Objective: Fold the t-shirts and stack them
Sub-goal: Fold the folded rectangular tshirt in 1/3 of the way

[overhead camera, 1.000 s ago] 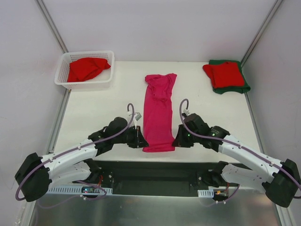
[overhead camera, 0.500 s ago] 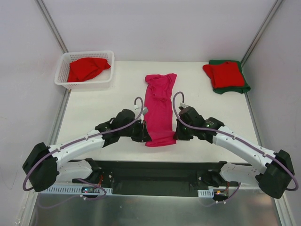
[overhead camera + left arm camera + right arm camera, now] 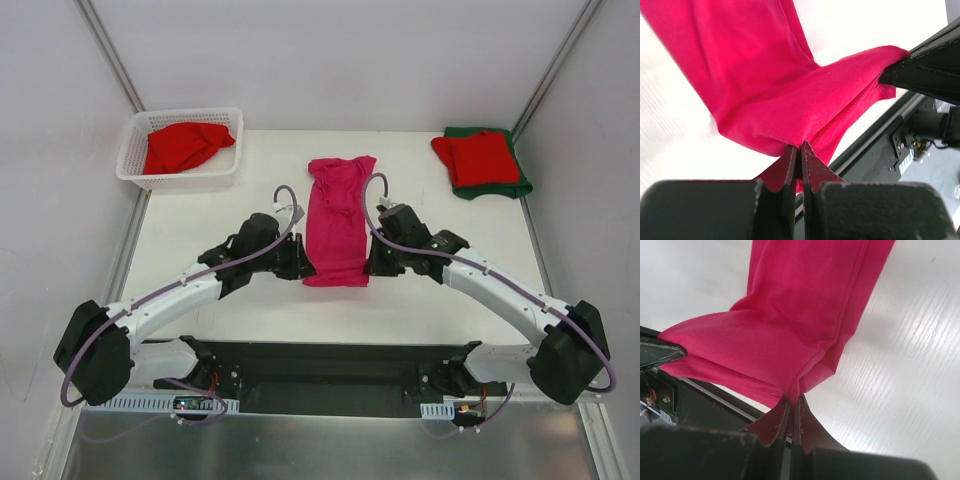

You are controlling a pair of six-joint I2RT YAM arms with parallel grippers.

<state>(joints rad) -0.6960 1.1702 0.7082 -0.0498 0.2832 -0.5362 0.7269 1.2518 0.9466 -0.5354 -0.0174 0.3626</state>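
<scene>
The basket (image 3: 130, 150) holds a red t-shirt (image 3: 185, 147). My left gripper (image 3: 800, 150) and right gripper (image 3: 791, 405) pinch the magenta t-shirt (image 3: 337, 225) over the white table (image 3: 200, 230), with pale walls (image 3: 330, 60) around it.

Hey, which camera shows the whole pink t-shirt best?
Top external: the pink t-shirt is seen whole, from far end to near hem. The left wrist and right wrist views show only that near hem, close up, pinched and lifted.

One magenta t-shirt (image 3: 337, 220), two red t-shirts (image 3: 185, 146) (image 3: 477, 157), one green t-shirt (image 3: 505, 190), one basket (image 3: 180, 176), two arms (image 3: 170, 298) (image 3: 500, 290).
</scene>
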